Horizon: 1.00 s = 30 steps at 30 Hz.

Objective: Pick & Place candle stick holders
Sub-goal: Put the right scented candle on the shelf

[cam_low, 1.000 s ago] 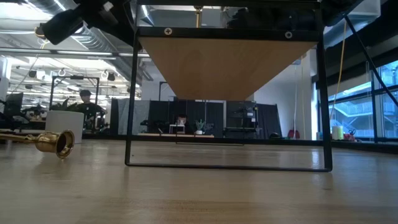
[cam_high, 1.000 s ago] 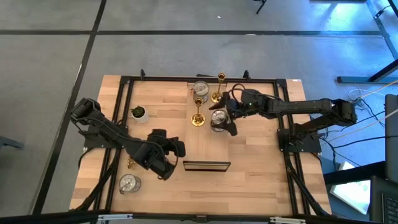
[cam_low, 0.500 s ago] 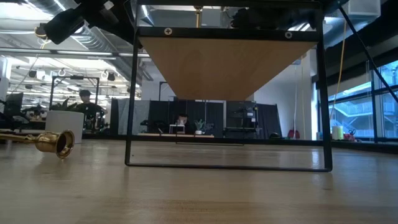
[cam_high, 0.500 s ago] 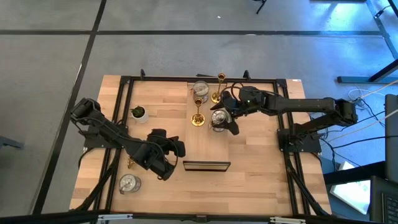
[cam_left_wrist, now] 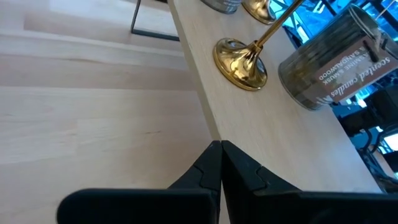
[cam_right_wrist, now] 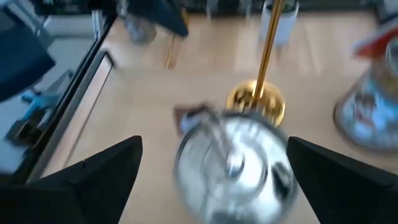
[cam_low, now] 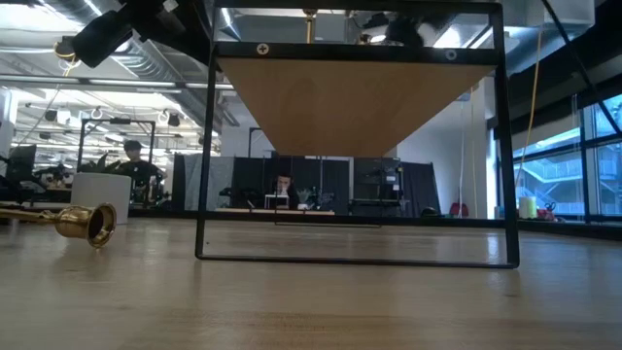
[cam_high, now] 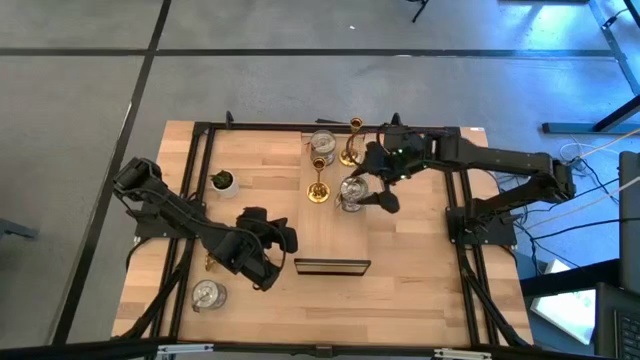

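Hovering with jaws spread above a silvery cup [cam_high: 351, 190] near the worktop's far edge, the right gripper [cam_high: 378, 183] should back away; left gripper [cam_left_wrist: 220, 163] waits, jaws pressed together.

A tiny green plant in a white pot [cam_high: 223, 181] sits at the table's nine o'clock side. A long wooden board [cam_high: 337, 173] lies toward twelve o'clock.

The light is even and bright, with blue daylight from windows on the right, glare on the gold candle stick holder [cam_left_wrist: 242, 61], and the right wrist view is strongly blurred.
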Motion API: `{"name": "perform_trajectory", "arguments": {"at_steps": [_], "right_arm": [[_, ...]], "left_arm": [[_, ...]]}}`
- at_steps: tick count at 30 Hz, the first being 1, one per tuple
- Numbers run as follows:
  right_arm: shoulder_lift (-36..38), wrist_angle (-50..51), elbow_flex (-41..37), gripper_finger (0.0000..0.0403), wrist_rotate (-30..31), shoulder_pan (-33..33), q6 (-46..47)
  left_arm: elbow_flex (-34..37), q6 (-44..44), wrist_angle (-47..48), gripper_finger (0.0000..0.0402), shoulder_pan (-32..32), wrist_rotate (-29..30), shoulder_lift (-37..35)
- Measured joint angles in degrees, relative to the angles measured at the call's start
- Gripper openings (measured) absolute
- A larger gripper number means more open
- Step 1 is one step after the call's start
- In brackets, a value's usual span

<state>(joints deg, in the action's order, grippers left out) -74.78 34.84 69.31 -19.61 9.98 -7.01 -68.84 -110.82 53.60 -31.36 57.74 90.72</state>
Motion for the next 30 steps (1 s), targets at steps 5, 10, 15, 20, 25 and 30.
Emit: {"name": "perform_trajectory", "arguments": {"at_steps": [5, 10, 15, 20, 25, 30], "right_arm": [[0.2, 20.3, 9.2, 0.04, -2.4, -0.2, -0.8], [3.0, 28.2, 12.4, 0.04, -9.6, -2.7, 3.8], [6.0, 27.3, 12.4, 0.04, -10.3, -9.4, 24.9], [6.5, 24.5, 12.4, 0.04, -8.0, -20.8, 35.3], [4.3, 12.2, 12.4, 0.04, 7.4, -34.0, 43.4], [-0.5, -6.6, 12.4, 0.04, 21.3, -43.8, 44.0]], "left_arm": [[0.0, 3.0, -1.1, 0.0001, -1.2, 0.2, 0.0], [0.0, 12.0, -7.9, 0.0001, -2.8, -0.9, 0.0], [0.0, 19.4, -13.6, 0.0001, -4.3, -1.3, 0.0], [0.0, 22.7, -14.1, 0.0001, -5.6, -1.3, 0.0], [0.0, 25.3, -15.6, 0.0001, -6.6, -1.3, 0.0], [0.0, 29.9, -19.7, 0.0001, -7.6, -0.7, 0.0]]}}
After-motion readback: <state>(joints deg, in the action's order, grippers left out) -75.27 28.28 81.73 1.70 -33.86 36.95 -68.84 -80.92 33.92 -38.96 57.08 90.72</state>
